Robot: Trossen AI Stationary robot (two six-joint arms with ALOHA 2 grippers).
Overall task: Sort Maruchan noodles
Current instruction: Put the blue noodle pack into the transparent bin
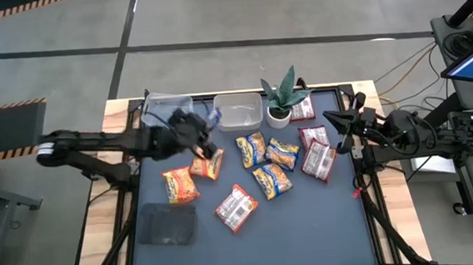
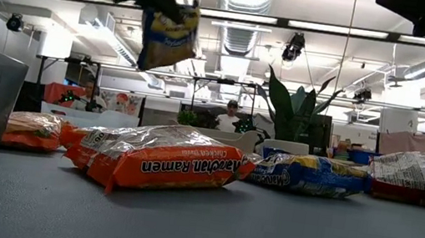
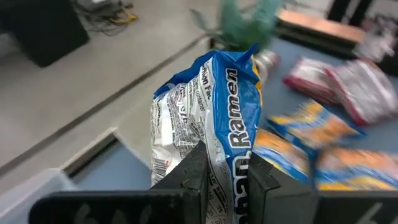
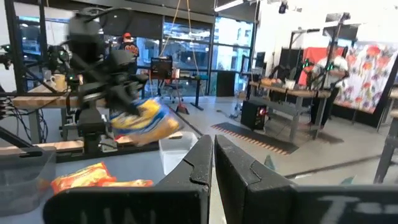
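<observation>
left gripper [image 3: 227, 177] is clamped on a blue-yellow Maruchan Ramen packet [image 3: 211, 118], holding it up off the worktop [image 1: 310, 227] near the clear tubs [image 1: 237, 112], while the right gripper [image 1: 342, 123] sits clenched at the right edge, holding nothing.

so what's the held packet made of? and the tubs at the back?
Blue-yellow packet in the left gripper: thin glossy plastic film, going by its crinkles and highlights. Tubs: clear rigid plastic, apparently; the mat shows through their walls.
</observation>
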